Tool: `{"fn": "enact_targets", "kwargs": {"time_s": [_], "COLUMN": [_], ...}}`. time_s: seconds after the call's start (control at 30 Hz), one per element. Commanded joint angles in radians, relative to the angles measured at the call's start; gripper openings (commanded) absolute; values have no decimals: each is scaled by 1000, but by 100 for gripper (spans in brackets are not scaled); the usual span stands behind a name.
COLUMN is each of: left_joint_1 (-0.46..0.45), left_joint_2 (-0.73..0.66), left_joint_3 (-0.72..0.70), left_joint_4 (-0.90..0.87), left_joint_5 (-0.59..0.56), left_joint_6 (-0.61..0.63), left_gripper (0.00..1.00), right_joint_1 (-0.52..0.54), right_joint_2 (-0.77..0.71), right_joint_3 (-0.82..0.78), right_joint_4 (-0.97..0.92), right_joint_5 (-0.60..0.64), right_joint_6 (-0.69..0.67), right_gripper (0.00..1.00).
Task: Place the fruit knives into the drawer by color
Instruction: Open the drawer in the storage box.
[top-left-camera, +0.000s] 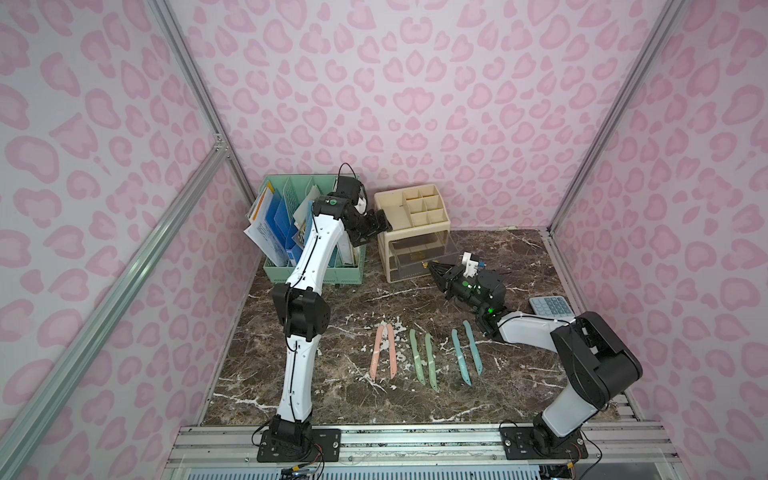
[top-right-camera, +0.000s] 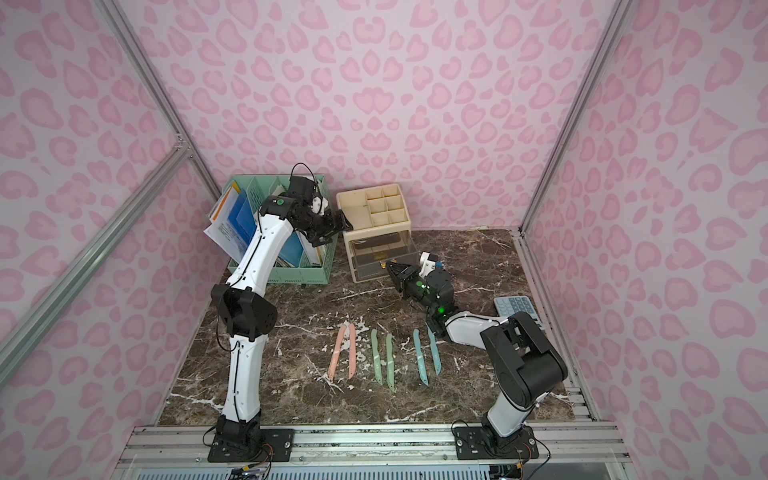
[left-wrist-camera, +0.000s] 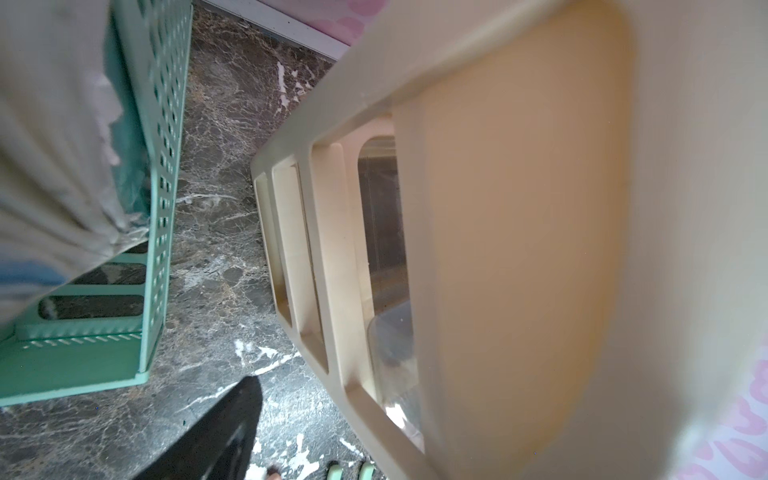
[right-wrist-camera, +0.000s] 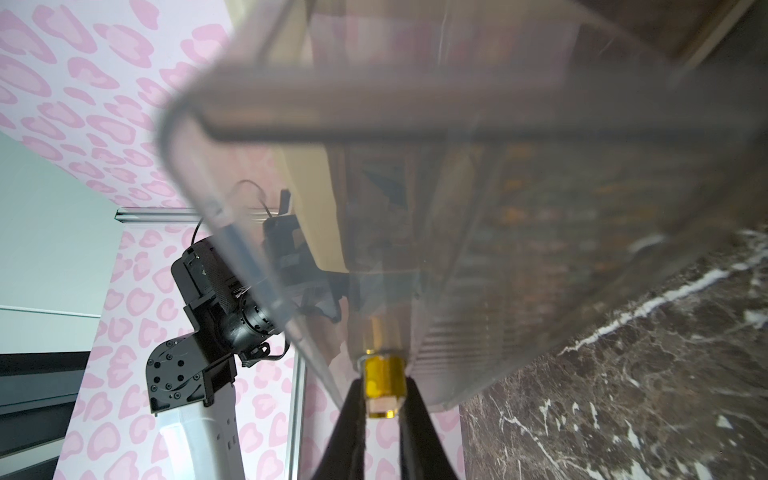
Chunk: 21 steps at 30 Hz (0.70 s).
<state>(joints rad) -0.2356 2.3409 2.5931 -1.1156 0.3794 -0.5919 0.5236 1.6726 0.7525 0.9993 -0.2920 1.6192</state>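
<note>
Six fruit knives lie in a row on the marble table in both top views: a pink pair (top-left-camera: 384, 351), a mint green pair (top-left-camera: 424, 359) and a teal pair (top-left-camera: 467, 351). Behind them the clear drawer (top-left-camera: 419, 257) stands pulled out of a cream organiser (top-left-camera: 428, 227). My right gripper (top-left-camera: 432, 266) is at the drawer's front. In the right wrist view its fingertips (right-wrist-camera: 355, 386) press either side of the drawer's yellow knob (right-wrist-camera: 382, 374). My left gripper (top-left-camera: 384, 224) is open at the organiser's left top edge. One black finger (left-wrist-camera: 232, 424) shows outside the wall; the other is hidden.
A mint green file basket (top-left-camera: 316, 270) full of papers stands left of the organiser, behind my left arm. A blue-grey calculator (top-left-camera: 550, 307) lies at the table's right edge, by my right arm. Patterned walls enclose the table on three sides.
</note>
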Motion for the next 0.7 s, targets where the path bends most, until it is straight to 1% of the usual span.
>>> {"fn": "enact_targets", "kwargs": {"time_s": [0.0, 0.1, 0.13, 0.4, 0.57, 0.67], "left_joint_1": [4, 3, 3, 4, 5, 5], "left_joint_2": [8, 8, 6, 2, -9, -17], "left_joint_3": [5, 5, 5, 5, 5, 5], "left_joint_4": [-19, -21, -21, -21, -29, -38], "left_joint_5": [-19, -19, -19, -19, -28, -37], "left_joint_6": [13, 14, 14, 14, 21, 30], "left_gripper": [88, 88, 88, 88, 88, 88], "right_joint_1": [3, 2, 3, 5, 1, -3], "right_joint_2": [11, 16, 18, 1, -62, -107], "right_joint_3": [7, 11, 12, 18, 4, -8], "right_joint_4": [25, 27, 27, 7, -56, -112], "right_joint_5": [-14, -21, -22, -53, -61, -76], "right_joint_6": [4, 4, 4, -12, -48, -80], "right_gripper": [29, 41, 44, 45, 46, 50]}}
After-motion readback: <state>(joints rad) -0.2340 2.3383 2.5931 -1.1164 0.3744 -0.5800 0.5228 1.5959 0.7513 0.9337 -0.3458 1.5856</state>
